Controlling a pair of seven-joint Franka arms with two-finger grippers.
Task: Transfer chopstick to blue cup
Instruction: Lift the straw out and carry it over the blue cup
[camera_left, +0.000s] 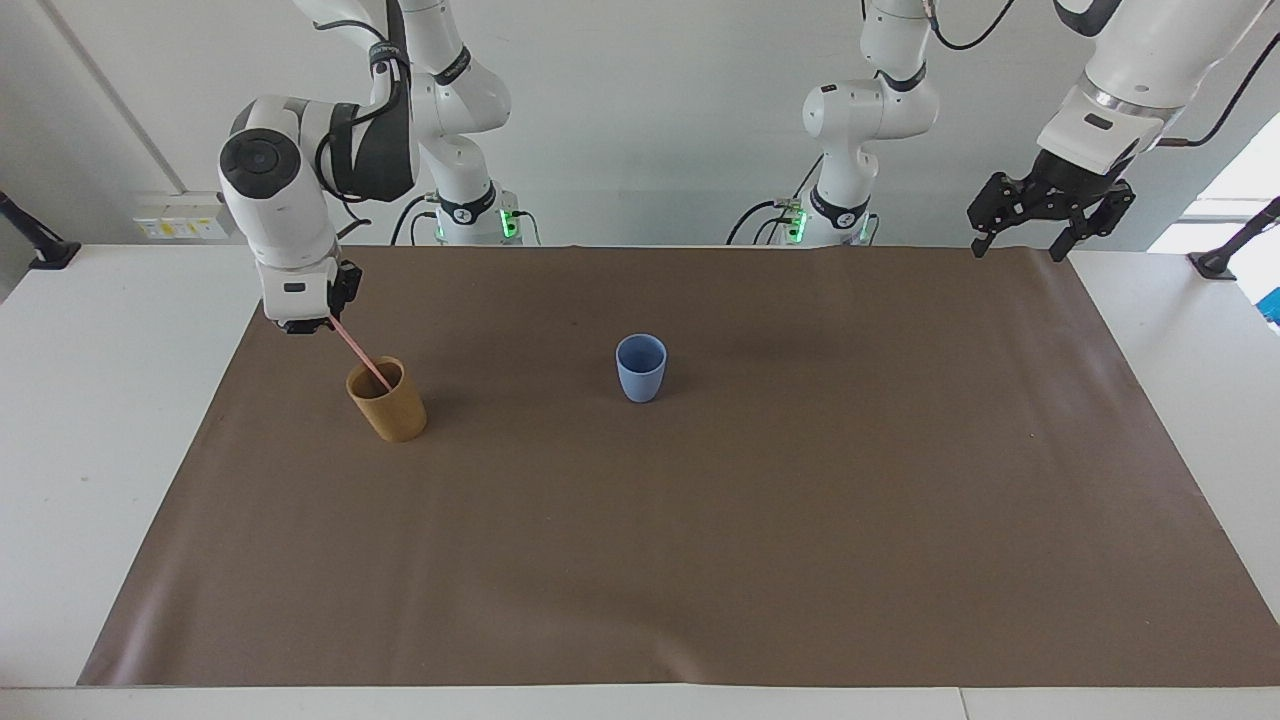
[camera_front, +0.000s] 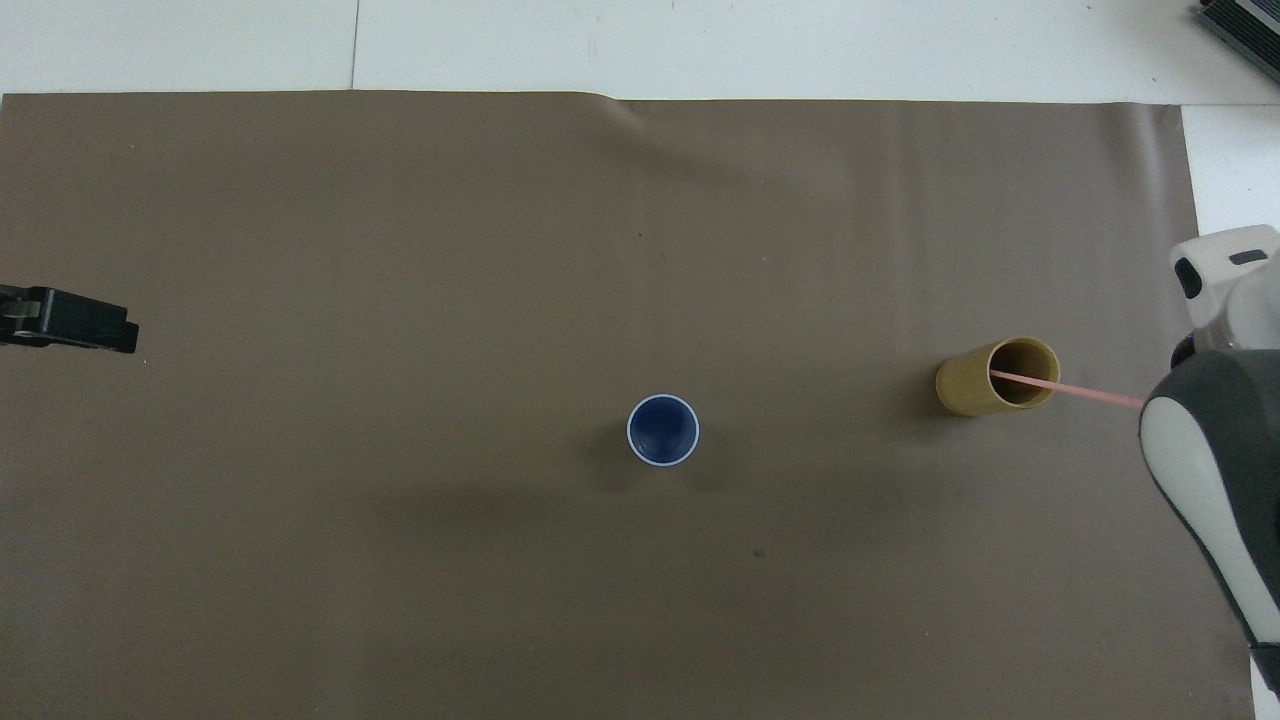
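Note:
The pale-pink chopstick (camera_left: 356, 351) slants up out of the tan-brown cup (camera_left: 390, 408), its lower end still inside. My right gripper (camera_left: 309, 324) is shut on its upper end, over the mat's edge beside the tan cup, toward the right arm's end. The overhead view shows the chopstick (camera_front: 1080, 390) running from the tan cup (camera_front: 962, 387) under my right arm, which hides the gripper. The light-blue cup (camera_left: 640, 369) stands upright and empty mid-mat, also seen in the overhead view (camera_front: 662, 431). My left gripper (camera_left: 1017, 243) waits open and empty over the mat's side at the left arm's end.
A brown mat (camera_left: 700, 520) covers most of the white table (camera_left: 110, 400). Only the two cups stand on it. My left gripper (camera_front: 95, 325) shows at the edge of the overhead view.

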